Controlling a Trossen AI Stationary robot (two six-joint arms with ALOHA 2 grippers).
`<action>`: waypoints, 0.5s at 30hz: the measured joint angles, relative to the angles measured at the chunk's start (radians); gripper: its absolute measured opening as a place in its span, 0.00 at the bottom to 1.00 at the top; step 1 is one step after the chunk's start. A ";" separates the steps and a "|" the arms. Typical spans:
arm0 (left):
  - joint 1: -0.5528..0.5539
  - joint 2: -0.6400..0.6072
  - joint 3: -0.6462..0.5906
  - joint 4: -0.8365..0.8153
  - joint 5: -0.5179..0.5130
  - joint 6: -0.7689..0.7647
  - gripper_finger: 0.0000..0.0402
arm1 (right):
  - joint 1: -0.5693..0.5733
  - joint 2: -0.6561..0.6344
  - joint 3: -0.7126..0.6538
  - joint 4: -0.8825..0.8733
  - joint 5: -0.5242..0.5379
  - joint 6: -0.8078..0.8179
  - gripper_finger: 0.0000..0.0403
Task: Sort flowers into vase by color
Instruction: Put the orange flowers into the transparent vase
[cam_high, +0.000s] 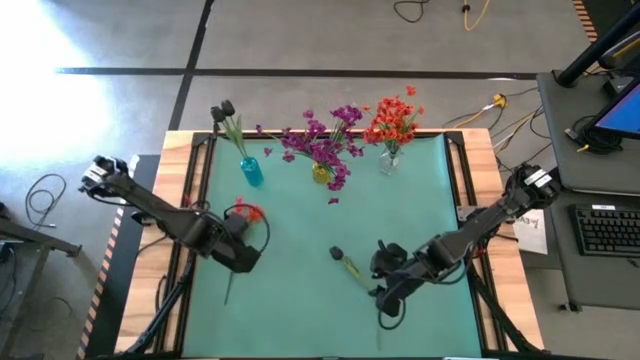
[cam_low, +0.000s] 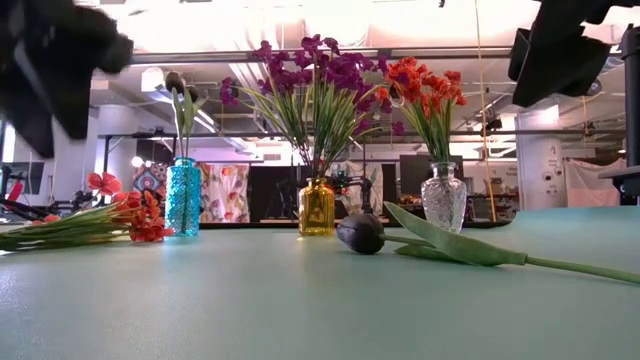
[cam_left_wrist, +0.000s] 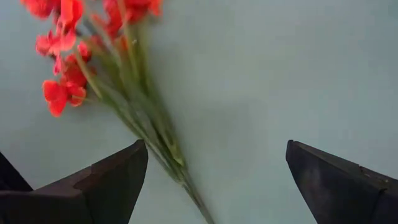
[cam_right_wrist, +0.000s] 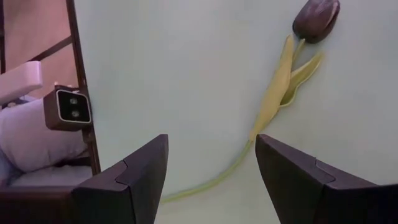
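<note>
A dark-budded flower (cam_high: 346, 262) lies flat on the green mat of the bench (cam_high: 300, 320), just right of centre in the high view; its long axis runs diagonally, the near-black bud toward the upper left and the thin stem trailing to the lower right under the right arm. In the right wrist view the bud (cam_right_wrist: 316, 20) is smooth and egg-shaped, with two narrow yellow-green leaves below it and a curving stem. A red-orange flower (cam_high: 243, 222) lies at the left centre of the high view, blossoms toward the top of the frame, its stem running down and slightly left; in the low view the papery blooms sit at the left edge with the stems stretching out of the frame. The left tool (cam_high: 243, 258) hangs over that stem, its blunt dark fingers spread wide and released, nothing between them. The right tool (cam_high: 385, 296) hovers low over the stem end of the dark flower, fingers parted and gripping nothing. Both arms reach inward from the bench's side edges, bent at the elbow. Along the upper edge of the mat stand a blue glass vase (cam_high: 250, 170) with dark buds, a yellow vase (cam_high: 321, 174) with purple sprays, and a clear vase (cam_high: 389, 160) with red-orange blooms.
</note>
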 joint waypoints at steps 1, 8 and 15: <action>0.000 0.003 -0.029 0.020 0.000 -0.014 0.91 | 0.001 0.000 0.000 0.004 0.003 0.000 0.58; 0.000 0.048 -0.157 0.065 -0.009 -0.088 0.91 | 0.000 0.000 0.000 0.007 0.024 0.005 0.58; 0.000 0.108 -0.215 0.092 -0.027 -0.121 0.90 | 0.000 0.000 0.000 0.007 0.044 0.005 0.58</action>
